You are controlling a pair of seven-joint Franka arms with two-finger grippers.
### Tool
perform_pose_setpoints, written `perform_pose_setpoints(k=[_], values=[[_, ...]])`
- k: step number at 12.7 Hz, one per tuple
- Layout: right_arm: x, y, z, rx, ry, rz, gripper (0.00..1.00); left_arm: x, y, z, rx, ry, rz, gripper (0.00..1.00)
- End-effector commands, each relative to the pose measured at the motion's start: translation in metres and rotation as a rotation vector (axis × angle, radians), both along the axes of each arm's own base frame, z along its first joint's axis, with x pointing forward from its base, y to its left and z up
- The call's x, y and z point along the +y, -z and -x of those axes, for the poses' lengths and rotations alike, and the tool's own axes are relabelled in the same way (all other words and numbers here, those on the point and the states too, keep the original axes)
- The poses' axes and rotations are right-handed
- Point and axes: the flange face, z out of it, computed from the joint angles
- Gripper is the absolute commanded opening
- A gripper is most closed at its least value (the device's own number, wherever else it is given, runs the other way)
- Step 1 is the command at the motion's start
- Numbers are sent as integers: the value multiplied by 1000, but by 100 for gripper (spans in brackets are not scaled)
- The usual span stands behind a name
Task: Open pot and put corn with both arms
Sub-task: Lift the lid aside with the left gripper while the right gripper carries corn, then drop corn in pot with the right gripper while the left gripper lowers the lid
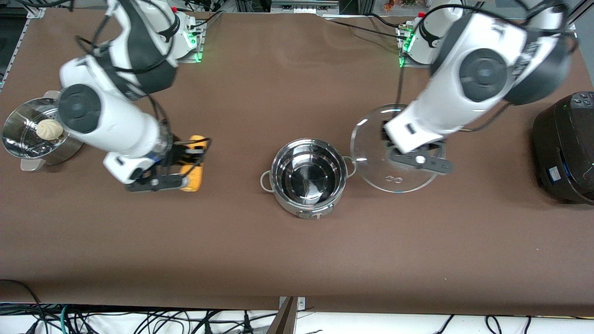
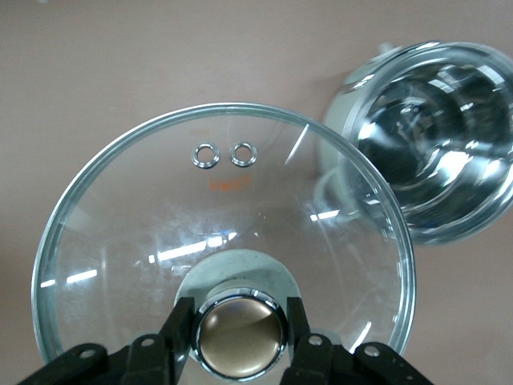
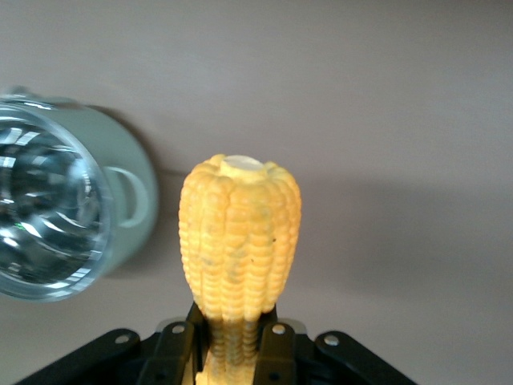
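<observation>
The pot (image 1: 308,176) stands open and shiny mid-desk (image 1: 297,260), with bare brown surface all round it. The left pincer (image 2: 240,325) grips the copper knob (image 2: 240,333) of the glass lid (image 1: 371,157), holding it just beside the pot, toward the left arm's end. The right pincer (image 3: 228,341) clamps the yellow corn (image 3: 239,237) around its middle, above the desk between pot and steamer bowl (image 1: 28,139).

Pot (image 1: 308,176) mouth open — lid (image 1: 394,178) held aside.
</observation>
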Motion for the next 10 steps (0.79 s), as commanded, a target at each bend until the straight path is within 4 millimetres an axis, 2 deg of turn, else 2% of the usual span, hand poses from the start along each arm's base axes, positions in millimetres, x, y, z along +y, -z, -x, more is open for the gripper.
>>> perform_pose_setpoints(k=[1, 2, 4, 6, 8, 10], values=[[71, 16, 12, -43, -4, -53, 15, 88, 2, -8, 33, 31, 24, 13], [97, 23, 20, -64, -38, -65, 15, 117, 14, -15, 46, 43, 22, 13], [142, 27, 32, -96, -101, -78, 14, 166, 51, -24, 67, 88, 33, 14], [175, 41, 44, -100, -151, -73, 13, 186, 96, -25, 44, 114, 44, 14], [203, 62, 56, -96, -183, -57, 12, 187, 152, -20, 8, 112, 46, 15], [226, 85, 66, -100, -209, -42, 12, 186, 195, -13, -19, 110, 50, 15]])
